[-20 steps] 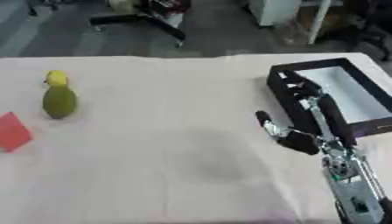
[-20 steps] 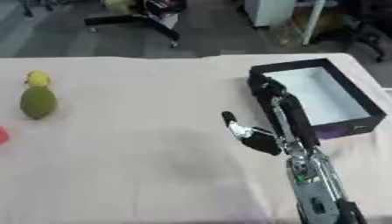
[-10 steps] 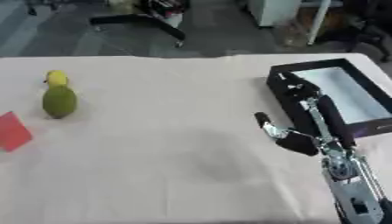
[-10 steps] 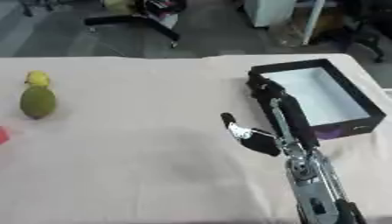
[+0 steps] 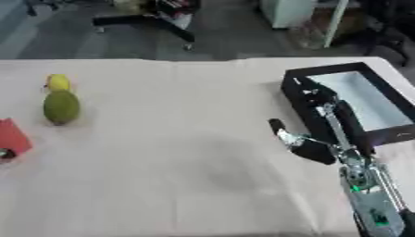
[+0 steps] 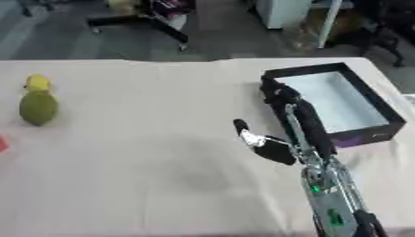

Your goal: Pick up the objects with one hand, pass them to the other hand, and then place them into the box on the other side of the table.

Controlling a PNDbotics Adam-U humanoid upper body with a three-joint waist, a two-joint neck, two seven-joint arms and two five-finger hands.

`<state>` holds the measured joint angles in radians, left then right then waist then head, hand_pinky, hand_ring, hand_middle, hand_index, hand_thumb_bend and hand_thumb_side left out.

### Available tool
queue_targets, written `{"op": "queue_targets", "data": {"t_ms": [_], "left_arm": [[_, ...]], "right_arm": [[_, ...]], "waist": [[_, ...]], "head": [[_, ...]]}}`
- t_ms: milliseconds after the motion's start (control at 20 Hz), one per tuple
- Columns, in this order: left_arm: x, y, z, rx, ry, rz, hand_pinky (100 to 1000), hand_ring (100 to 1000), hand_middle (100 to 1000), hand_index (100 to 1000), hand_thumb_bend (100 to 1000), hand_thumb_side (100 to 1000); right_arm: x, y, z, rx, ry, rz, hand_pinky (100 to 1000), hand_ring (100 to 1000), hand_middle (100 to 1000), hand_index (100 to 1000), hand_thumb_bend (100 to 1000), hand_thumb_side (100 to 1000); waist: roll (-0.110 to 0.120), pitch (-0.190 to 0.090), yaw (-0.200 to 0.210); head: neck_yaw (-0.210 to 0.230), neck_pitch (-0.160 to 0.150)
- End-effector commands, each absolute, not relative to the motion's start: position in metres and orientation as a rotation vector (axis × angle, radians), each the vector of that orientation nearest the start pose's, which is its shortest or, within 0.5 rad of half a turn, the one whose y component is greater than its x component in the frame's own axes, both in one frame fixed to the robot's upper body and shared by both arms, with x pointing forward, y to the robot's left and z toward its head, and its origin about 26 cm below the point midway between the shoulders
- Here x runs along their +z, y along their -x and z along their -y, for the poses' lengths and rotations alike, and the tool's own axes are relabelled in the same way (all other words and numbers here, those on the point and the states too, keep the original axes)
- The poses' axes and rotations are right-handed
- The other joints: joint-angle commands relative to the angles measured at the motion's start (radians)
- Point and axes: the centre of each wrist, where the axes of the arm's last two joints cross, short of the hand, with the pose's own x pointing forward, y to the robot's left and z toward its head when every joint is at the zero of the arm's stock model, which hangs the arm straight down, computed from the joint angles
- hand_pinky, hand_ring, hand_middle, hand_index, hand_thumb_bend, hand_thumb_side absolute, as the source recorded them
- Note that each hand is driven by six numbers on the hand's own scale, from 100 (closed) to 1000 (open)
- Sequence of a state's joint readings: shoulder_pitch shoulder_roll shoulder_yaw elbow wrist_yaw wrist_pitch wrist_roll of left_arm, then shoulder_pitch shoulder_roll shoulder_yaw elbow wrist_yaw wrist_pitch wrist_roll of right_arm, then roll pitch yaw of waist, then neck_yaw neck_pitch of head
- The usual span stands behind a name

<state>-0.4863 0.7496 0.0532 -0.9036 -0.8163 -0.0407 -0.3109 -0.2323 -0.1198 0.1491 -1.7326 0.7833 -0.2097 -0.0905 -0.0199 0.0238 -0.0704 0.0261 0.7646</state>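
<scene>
Three objects waiting far left: green fruit (image 5: 61,107), yellow fruit (image 5: 58,82), red piece (image 5: 13,136). Right hand (image 6: 279,139) open and empty beside box (image 6: 354,133). Better to fetch with left, then pass over mid-table.

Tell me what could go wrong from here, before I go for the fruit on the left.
The right hand sits open right beside the black box, its fingers along the near wall; a careless sweep could nudge the box. The green fruit and yellow fruit touch, so grasping one may roll the other. All items, with the red object, lie at the far left edge, and the left hand is only just in view.
</scene>
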Motion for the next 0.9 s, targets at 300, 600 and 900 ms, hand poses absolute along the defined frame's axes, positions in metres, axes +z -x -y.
{"op": "queue_targets", "data": {"t_ms": [300, 600, 900], "left_arm": [[0.136, -0.365, -0.486, -0.889, -1.109, 1.180, 459, 425, 389, 517, 487, 143], [0.154, -0.382, -0.398, -0.698, -0.738, 1.662, 442, 443, 396, 521, 653, 128], [0.154, -0.386, -0.284, -0.585, -0.113, 1.883, 457, 461, 413, 533, 703, 100]], "right_arm": [[0.105, -0.321, 0.197, 0.828, 0.659, 2.171, 623, 693, 771, 951, 384, 504], [0.135, -0.326, 0.173, 0.975, 0.605, 2.324, 668, 727, 795, 968, 408, 469], [0.176, -0.329, 0.137, 1.133, 0.646, 2.556, 785, 827, 861, 998, 461, 410]], "waist": [[0.003, -0.008, 0.005], [-0.005, -0.014, 0.011], [-0.018, -0.015, 0.009]], "head": [[-0.005, 0.005], [-0.010, 0.005], [-0.019, 0.005]]}}
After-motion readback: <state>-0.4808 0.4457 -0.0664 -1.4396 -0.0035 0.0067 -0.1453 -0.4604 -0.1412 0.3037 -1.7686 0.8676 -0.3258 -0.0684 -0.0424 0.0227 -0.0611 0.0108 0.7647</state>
